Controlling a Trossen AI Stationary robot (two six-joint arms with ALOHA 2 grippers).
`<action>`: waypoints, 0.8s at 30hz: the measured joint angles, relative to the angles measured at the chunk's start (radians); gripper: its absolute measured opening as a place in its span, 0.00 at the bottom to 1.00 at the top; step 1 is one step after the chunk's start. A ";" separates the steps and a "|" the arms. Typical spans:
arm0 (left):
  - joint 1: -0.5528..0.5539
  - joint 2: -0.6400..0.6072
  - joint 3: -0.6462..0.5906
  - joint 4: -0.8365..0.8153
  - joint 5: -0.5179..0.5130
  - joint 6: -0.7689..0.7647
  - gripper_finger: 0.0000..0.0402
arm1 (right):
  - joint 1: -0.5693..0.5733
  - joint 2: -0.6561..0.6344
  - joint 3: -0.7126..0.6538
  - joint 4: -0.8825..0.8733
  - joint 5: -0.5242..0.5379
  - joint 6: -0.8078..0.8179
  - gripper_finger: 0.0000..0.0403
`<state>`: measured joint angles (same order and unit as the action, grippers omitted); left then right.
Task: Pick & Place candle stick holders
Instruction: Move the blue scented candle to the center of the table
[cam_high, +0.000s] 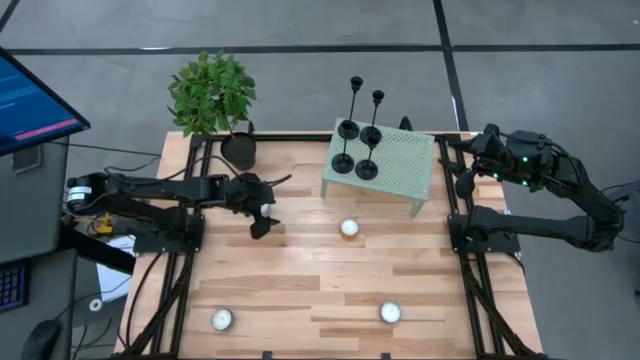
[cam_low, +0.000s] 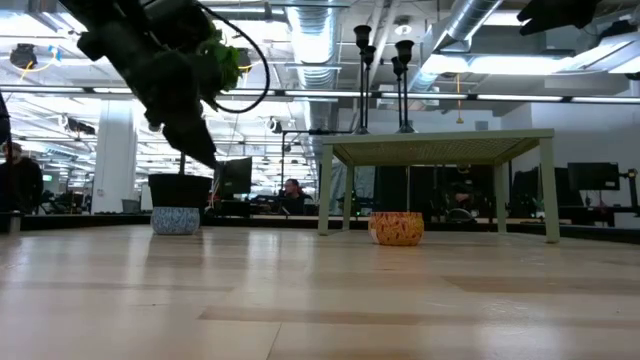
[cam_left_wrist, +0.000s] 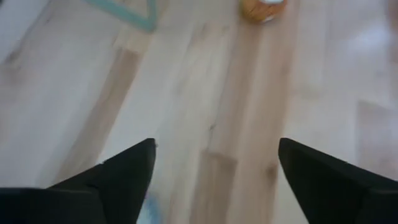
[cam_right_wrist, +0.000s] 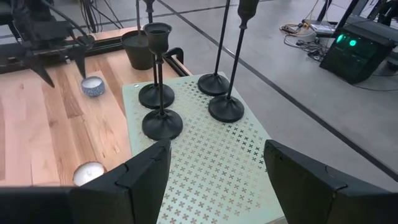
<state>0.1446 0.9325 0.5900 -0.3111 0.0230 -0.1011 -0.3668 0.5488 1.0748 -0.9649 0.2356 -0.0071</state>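
Note:
Four black candle stick holders stand upright on their disc bases on a small pale green perforated table at the far centre; the right wrist view shows them from close by. My left gripper hovers open above the wood left of that table, with only bare boards between its fingers. A blue-patterned tealight sits on the wood just beside it. My right gripper is open and raised at the green table's right edge, clear of the holders.
A potted plant in a black pot stands at the far left. Tealights lie on the wood at the centre, near right and near left. A monitor stands beyond the left edge.

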 joint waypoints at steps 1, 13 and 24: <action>0.003 0.002 0.000 -0.014 -0.023 0.008 0.87 | 0.000 0.000 0.000 0.000 0.000 0.000 0.62; 0.073 0.094 0.000 -0.068 -0.123 0.018 0.94 | 0.000 0.000 0.000 0.000 -0.002 0.000 0.62; 0.118 0.199 0.000 -0.109 -0.124 0.048 0.94 | 0.000 0.000 0.000 0.000 -0.002 0.000 0.62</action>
<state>0.2624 1.1311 0.5896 -0.4200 -0.1008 -0.0528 -0.3668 0.5488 1.0748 -0.9646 0.2337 -0.0071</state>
